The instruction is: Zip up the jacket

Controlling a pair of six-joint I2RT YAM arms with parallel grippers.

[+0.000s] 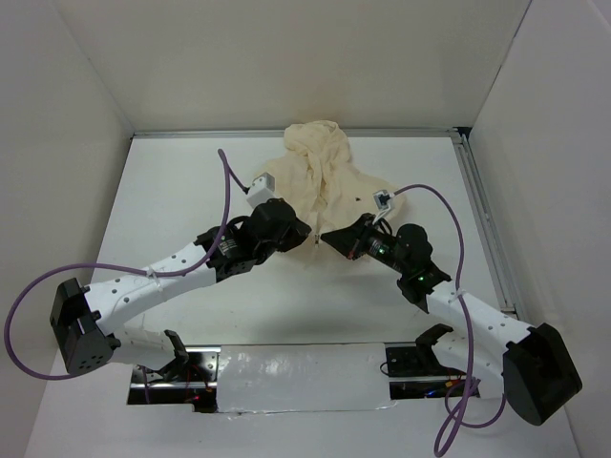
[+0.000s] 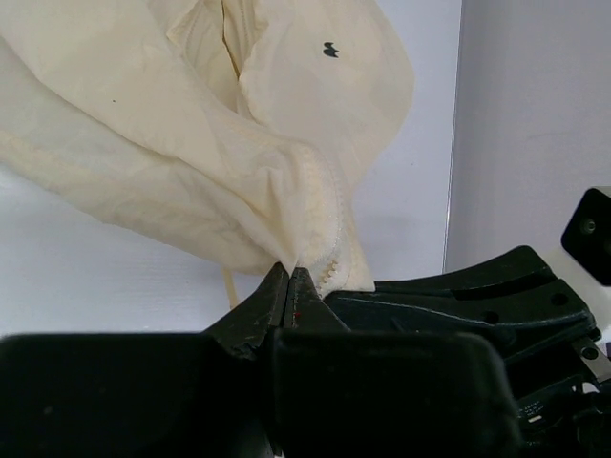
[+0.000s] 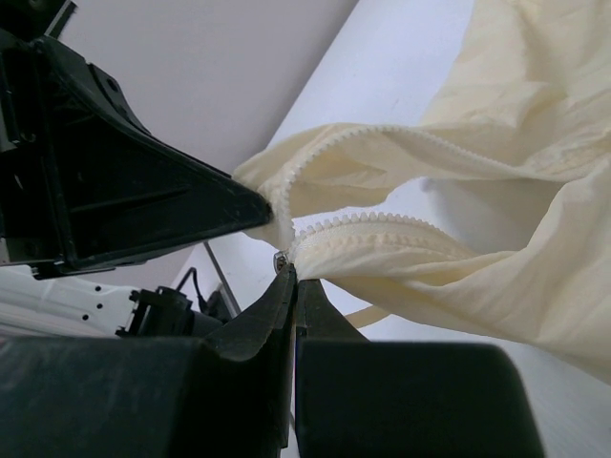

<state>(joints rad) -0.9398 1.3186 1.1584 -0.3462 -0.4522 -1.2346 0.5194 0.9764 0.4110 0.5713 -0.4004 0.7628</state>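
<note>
The cream jacket (image 1: 325,176) lies bunched at the back middle of the white table, hood away from me. Its two front edges with zipper teeth (image 3: 382,224) part near the bottom hem. My left gripper (image 1: 304,237) is shut on the hem corner of one front edge; the left wrist view shows its jaws (image 2: 289,274) pinching cloth beside the teeth (image 2: 334,262). My right gripper (image 1: 330,239) is shut on the other edge's bottom end (image 3: 292,274), right by a small metal zipper piece (image 3: 281,260). The two grippers nearly touch.
White walls enclose the table on three sides. A metal rail (image 1: 482,224) runs along the right edge. Purple cables (image 1: 225,186) loop over both arms. A shiny foil strip (image 1: 301,377) lies at the near edge between the arm bases.
</note>
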